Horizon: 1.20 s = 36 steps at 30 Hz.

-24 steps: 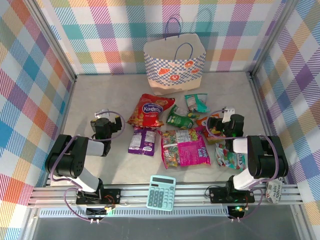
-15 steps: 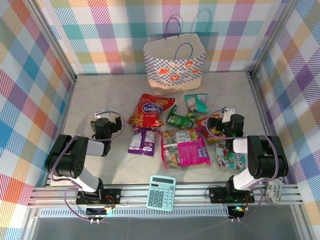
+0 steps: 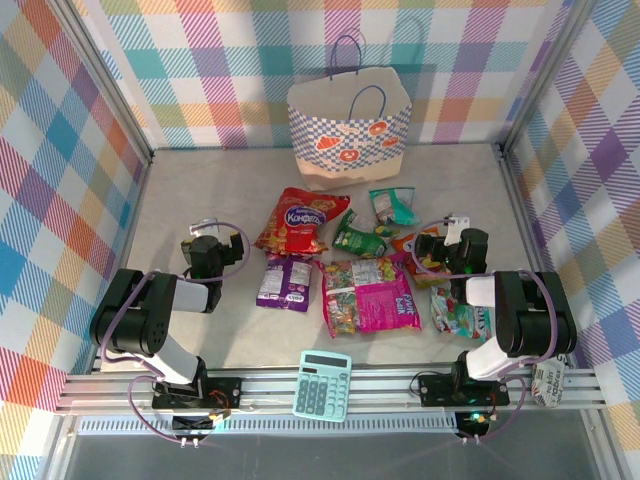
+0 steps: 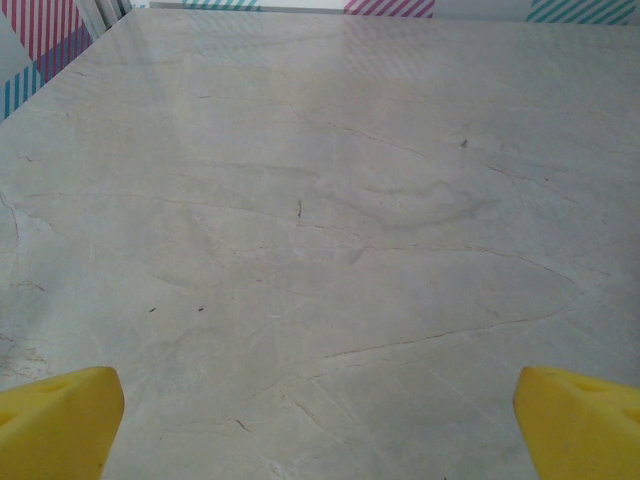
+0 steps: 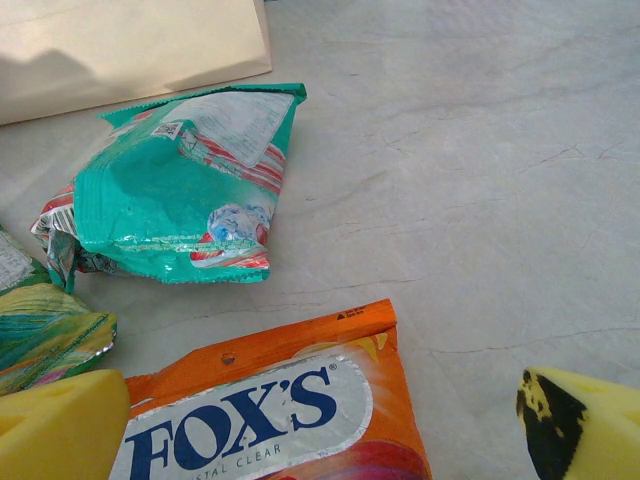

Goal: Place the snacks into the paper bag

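The paper bag [image 3: 345, 125] stands upright at the back of the table, its beige side [image 5: 130, 45] also at the top of the right wrist view. Several snacks lie in front of it: a red-orange packet [image 3: 300, 220], a purple one [image 3: 285, 282], a big magenta one [image 3: 368, 295], a green one [image 3: 358, 240], a teal one [image 3: 393, 205] [image 5: 175, 190] and an orange one [image 3: 413, 245] [image 5: 280, 400]. My left gripper [image 3: 207, 247] [image 4: 320, 430] is open over bare table, left of the purple packet. My right gripper [image 3: 447, 248] [image 5: 320, 430] is open just above the orange packet.
A pale teal calculator [image 3: 323, 385] lies at the near edge between the arm bases. Another colourful packet [image 3: 458, 315] lies by the right arm. Checked walls close in the table [image 3: 190, 190] on three sides.
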Each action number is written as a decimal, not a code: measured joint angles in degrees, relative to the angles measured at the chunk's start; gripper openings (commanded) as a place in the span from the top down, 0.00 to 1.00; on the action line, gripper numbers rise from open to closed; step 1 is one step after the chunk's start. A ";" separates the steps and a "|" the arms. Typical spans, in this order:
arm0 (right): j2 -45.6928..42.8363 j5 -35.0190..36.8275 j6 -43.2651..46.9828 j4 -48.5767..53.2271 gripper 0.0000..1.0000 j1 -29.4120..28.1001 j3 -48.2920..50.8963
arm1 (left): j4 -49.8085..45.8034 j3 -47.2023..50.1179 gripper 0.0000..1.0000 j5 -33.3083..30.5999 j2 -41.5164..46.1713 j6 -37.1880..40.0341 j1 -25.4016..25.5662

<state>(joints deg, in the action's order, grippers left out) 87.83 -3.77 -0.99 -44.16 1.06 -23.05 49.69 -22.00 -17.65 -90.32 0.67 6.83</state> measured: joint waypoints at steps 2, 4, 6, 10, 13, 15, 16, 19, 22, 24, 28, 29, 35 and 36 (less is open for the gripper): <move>0.00 0.00 0.00 0.00 0.01 0.00 0.00 | 0.00 0.00 0.00 0.00 0.00 0.00 0.00; 0.00 0.00 0.00 0.00 0.01 0.00 0.00 | 0.00 0.00 0.00 0.00 0.00 0.00 0.00; 0.00 0.00 0.00 0.00 0.01 0.00 0.00 | 0.00 0.00 0.00 0.00 0.00 0.00 0.00; 0.00 0.00 0.00 0.00 0.01 0.00 0.00 | 0.02 0.00 0.00 0.00 0.00 0.00 0.00; 0.00 0.00 0.00 0.02 0.01 0.00 0.00 | 0.00 0.00 0.00 0.00 0.00 0.00 0.00; 0.00 0.00 0.00 0.00 0.01 0.00 -0.02 | 0.00 0.00 0.00 0.00 0.00 0.00 0.00; 0.00 0.00 0.00 0.00 0.01 0.00 0.00 | 0.00 0.00 0.00 0.00 0.00 0.00 0.00; 0.00 0.00 0.00 0.00 0.01 0.00 0.00 | 0.00 0.00 0.00 0.00 0.00 0.00 0.00; 0.00 0.00 0.00 0.00 0.01 0.00 0.00 | 0.00 0.00 0.00 0.00 0.00 0.00 0.00; 0.00 -0.04 0.02 0.02 0.01 0.00 -0.02 | 0.00 0.00 0.00 0.00 0.00 0.00 0.00; -0.04 -0.83 0.22 1.22 0.01 0.00 -0.92 | -0.04 0.00 0.00 -0.24 0.02 0.00 0.00; -0.20 -0.85 0.24 2.19 0.01 -0.02 -1.49 | -0.28 -0.02 0.00 -0.37 0.15 0.00 0.00; -4.81 -0.79 0.17 12.37 0.01 -0.39 -6.25 | -10.60 -3.89 0.00 -0.35 4.94 0.24 0.22; -5.92 -0.50 0.09 13.84 0.01 -0.39 -6.93 | -12.24 -4.87 0.00 -0.35 6.25 0.26 0.26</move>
<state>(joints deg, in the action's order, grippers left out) 81.91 -4.27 -0.91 -30.33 0.67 -29.98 37.45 -26.87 -18.00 -84.07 0.93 7.09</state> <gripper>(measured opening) 0.991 0.996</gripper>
